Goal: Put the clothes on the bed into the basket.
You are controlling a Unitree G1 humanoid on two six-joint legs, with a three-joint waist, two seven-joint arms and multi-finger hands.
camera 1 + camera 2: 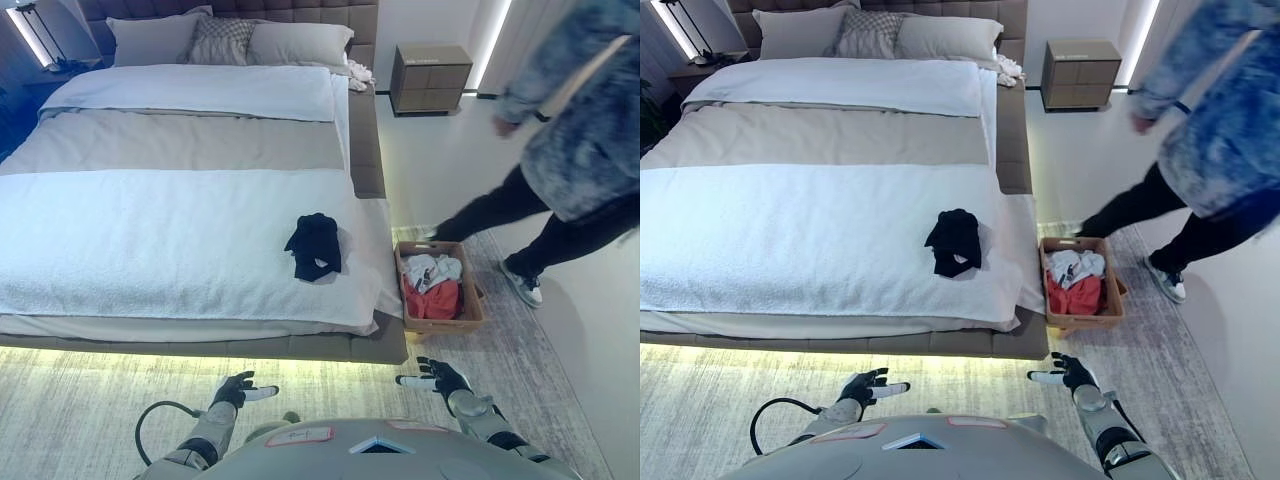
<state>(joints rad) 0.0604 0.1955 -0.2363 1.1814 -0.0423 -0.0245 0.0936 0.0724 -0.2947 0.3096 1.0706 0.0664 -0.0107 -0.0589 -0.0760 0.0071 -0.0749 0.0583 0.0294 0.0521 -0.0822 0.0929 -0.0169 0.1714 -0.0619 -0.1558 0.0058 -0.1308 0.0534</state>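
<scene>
A crumpled black garment (315, 246) lies on the white blanket near the bed's (150, 240) right edge. On the floor beside the bed's foot corner stands a brown basket (470, 318) holding red and light grey clothes. My left hand (240, 389) hovers over the rug in front of the bed, fingers relaxed and empty. My right hand (436, 378) is likewise open and empty, just below the basket. Both hands are well short of the black garment.
A person (575, 150) in a blue-grey top and dark trousers strides past on the right, close to the basket. A brown nightstand (430, 77) stands at the back right. Pillows (230, 42) and a pale bundle of cloth (359, 75) sit at the headboard.
</scene>
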